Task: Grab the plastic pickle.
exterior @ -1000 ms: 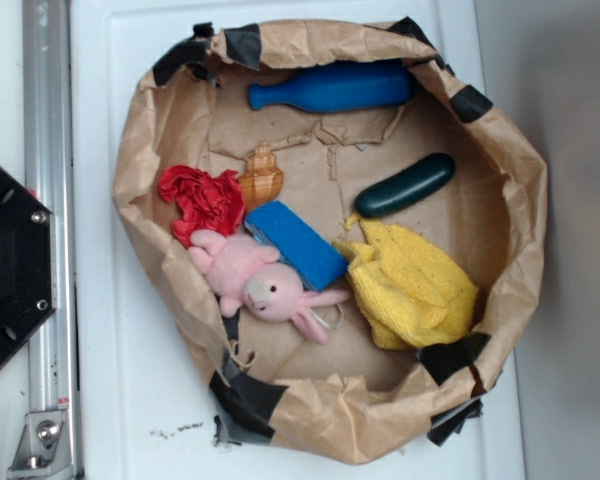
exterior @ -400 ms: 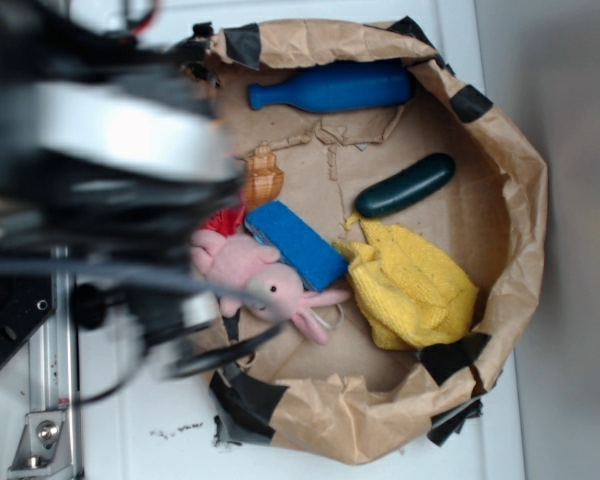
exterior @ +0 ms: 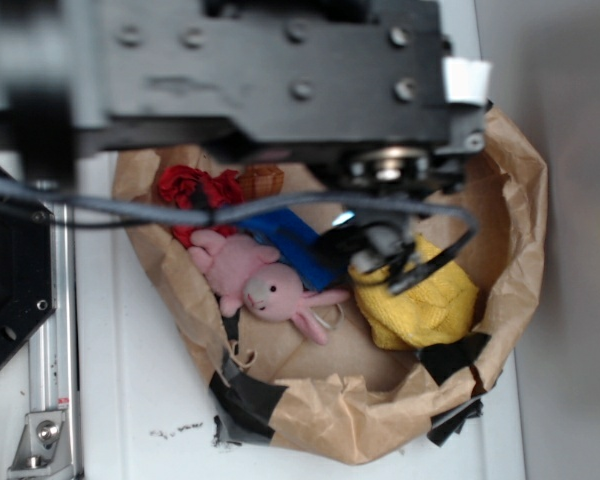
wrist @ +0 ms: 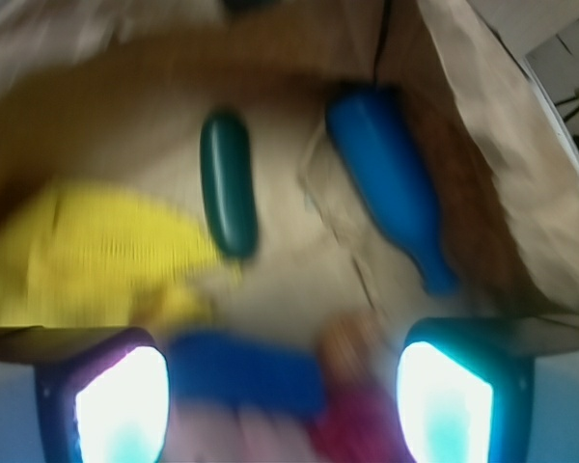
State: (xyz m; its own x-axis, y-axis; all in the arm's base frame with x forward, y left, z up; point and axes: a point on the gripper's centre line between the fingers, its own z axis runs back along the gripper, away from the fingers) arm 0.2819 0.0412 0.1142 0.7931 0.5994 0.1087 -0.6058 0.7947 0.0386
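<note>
A: Where's the plastic pickle [wrist: 229,183]?

B: Ahead of the pincer [wrist: 285,386] and a little to its left in the wrist view, lying on the brown paper floor of the paper bag [exterior: 520,200]. Hidden under the arm [exterior: 260,70] in the exterior view.

A: And the pincer's state?

B: Spread wide, with its two fingers [wrist: 106,395] at the bottom corners of the wrist view and nothing between them. Well short of the pickle, not touching it.

A: What else lies around?

B: Blue bottle-shaped toy [wrist: 396,174] ahead and to the right, near the bag wall, apart from the pickle. Yellow cloth [wrist: 87,256] ahead on the left, its edge just beside the pickle's near end, possibly touching, though too blurred to say. Blue block [wrist: 246,371] right in front of the gap between the fingers. Reddish blur just right of it, probably the red cloth [exterior: 195,190].

A: And outside?

B: Pink plush rabbit [exterior: 265,285] beside the blue block, small wooden toy [exterior: 262,180] partly under the arm
</note>
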